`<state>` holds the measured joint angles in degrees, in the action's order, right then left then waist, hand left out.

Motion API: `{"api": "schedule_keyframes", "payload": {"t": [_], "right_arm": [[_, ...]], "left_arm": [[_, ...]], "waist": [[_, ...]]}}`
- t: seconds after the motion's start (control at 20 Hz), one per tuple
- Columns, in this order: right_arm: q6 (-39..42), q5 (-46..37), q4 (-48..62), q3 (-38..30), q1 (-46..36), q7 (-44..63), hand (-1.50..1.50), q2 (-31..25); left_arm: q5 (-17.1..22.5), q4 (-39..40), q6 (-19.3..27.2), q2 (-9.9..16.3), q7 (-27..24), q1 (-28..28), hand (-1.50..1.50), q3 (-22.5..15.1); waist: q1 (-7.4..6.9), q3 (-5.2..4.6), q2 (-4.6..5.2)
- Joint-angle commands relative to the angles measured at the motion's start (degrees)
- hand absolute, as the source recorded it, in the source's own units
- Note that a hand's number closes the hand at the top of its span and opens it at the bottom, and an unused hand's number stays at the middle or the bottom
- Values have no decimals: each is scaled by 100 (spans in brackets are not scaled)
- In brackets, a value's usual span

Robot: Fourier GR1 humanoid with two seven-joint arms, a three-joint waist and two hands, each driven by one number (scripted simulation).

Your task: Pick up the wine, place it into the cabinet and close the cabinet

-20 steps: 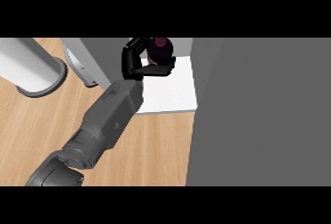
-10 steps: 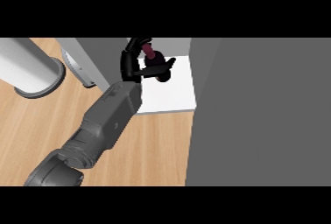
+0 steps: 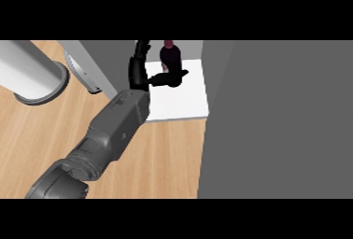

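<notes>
on the white cabinet floor (image 3: pixel 180 105) stands the wine (image 3: pixel 169 55), beside the unclenched left hand (image 3: pixel 146 74).

Grey cylinder (image 3: pixel 31 72) on wooden counter (image 3: pixel 158 158)

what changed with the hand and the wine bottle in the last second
The black hand went from curled round the dark wine bottle to fingers straightened and spread, so the bottle appears let go, standing on the white cabinet shelf. The grey forearm stayed in about the same place. The grey cabinet door, the wooden counter and the grey cylinder stayed put.
</notes>
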<state>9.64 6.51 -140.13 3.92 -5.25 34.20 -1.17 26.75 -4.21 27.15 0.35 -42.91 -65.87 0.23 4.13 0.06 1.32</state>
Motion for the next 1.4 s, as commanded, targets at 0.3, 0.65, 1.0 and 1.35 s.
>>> {"api": "schedule_keyframes", "payload": {"t": [0.3,0.65,1.0,1.35], "right_arm": [[-11,173,-69,85,49,-8,-150,97],[-129,54,-120,260,-61,124,-150,114],[17,326,24,-109,-105,-31,-150,-47],[-132,273,-313,155,-39,317,-150,41]], "left_arm": [[21,-80,102,33,-510,361,-150,149],[-33,-81,15,-35,-507,265,-150,168],[-149,-130,-577,-28,-548,338,-150,112],[-214,-92,-809,-35,-491,293,-150,54]], "waist": [[1,-15,41],[12,-18,38],[-60,-11,12],[-34,-13,-5]]}}
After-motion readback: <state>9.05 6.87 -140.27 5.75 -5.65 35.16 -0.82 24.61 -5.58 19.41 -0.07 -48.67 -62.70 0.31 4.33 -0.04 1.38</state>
